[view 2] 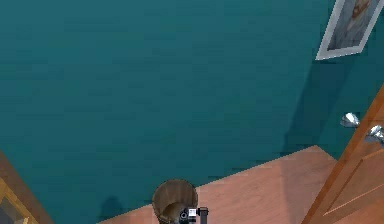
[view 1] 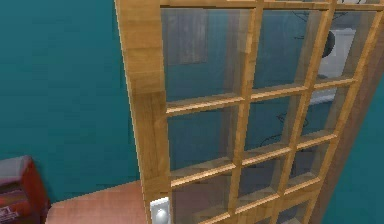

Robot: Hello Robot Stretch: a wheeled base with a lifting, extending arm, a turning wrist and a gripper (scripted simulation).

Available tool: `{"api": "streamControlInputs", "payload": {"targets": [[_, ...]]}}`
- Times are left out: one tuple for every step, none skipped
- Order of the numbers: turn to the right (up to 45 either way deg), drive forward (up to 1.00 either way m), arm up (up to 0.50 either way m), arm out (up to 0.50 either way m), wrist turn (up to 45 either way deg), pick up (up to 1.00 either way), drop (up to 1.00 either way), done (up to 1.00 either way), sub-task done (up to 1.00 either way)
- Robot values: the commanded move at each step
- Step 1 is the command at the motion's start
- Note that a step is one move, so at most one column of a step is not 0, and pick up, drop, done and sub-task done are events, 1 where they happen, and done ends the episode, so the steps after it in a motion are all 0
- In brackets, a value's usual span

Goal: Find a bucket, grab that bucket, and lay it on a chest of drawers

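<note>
**Mia:** Where is the bucket?

**Tom:** The bucket [view 2: 170,195] stands on the floor [view 2: 270,185] by the blue-green wall [view 2: 150,80], low down in the arm side view. It is brown like wood, and its top is open.

**Mia:** Is it hard to pick up?

**Tom:** I think not. It looks stiff and strong, so it should not squash or crack. It looks empty, so I guess it is light. But its side is round, so it may slip or tip over.

**Mia:** Where is the best spot to grab it?

**Tom:** The rim, I think, on the near side. One finger goes inside and one goes outside. I see no handle.

**Mia:** Where is the gripper?

**Tom:** The gripper [view 2: 188,213] is at the very bottom edge, right at the bucket's near side. So I think the arm reaches out just a little and sits low.

**Mia:** Are its fingers spread or pressed together?

**Tom:** I cannot tell. I cannot tell if it holds the bucket either, or even touches it, because the bucket stands on the floor right behind it.

**Mia:** Do you see drawers?

**Tom:** Not for sure. In the forward view a glass door [view 1: 250,110] is just ahead. A dark red thing [view 1: 20,190] sits low at the left, but I see too little of it to say.
</note>
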Motion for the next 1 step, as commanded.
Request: {"api": "streamControlInputs", "payload": {"targets": [[0.0, 0.0, 0.0, 0.0, 45.0, 0.0, 0.0, 0.0, 0.0]]}}
